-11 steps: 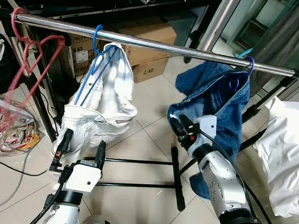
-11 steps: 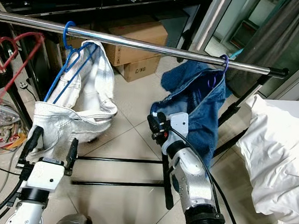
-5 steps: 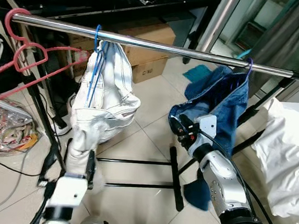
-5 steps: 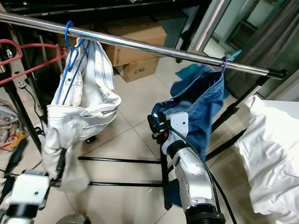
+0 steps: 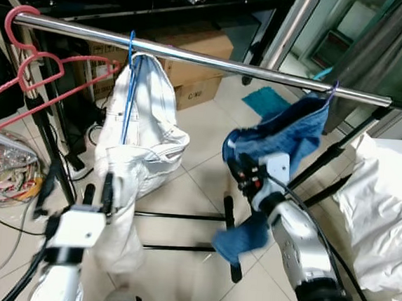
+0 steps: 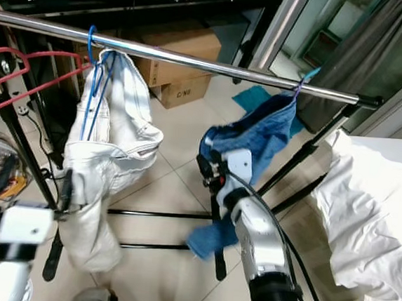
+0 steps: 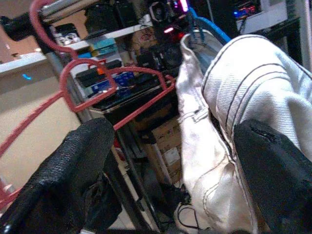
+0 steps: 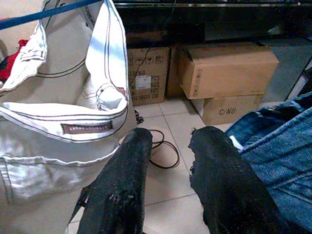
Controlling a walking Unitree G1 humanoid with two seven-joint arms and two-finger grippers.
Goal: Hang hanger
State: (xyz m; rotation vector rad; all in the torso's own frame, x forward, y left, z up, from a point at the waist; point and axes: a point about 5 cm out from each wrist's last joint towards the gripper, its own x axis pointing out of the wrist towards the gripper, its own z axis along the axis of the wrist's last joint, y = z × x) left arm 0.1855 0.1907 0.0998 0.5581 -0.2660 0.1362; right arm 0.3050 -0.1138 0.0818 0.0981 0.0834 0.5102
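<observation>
Across the head views: hanging from a steel rail [image 5: 216, 60], white jeans [image 5: 134, 145] on a blue hanger [image 5: 128, 81], blue jeans [image 5: 279, 140] on a purple hanger [image 5: 331, 89], an empty pink hanger [image 5: 35, 72] at the rail's left end.

Through the left wrist view: spreading wide, left gripper [image 7: 170, 180] pointing at the pink hanger and white jeans, holding nothing.

Through the right wrist view: gaping slightly, right gripper [image 8: 168, 183] pinching nothing, beside blue denim, facing cardboard boxes [image 8: 226, 73].

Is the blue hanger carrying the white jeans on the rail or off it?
On. The blue hanger hooks over the metal rail, and the white jeans hang from it.
</observation>
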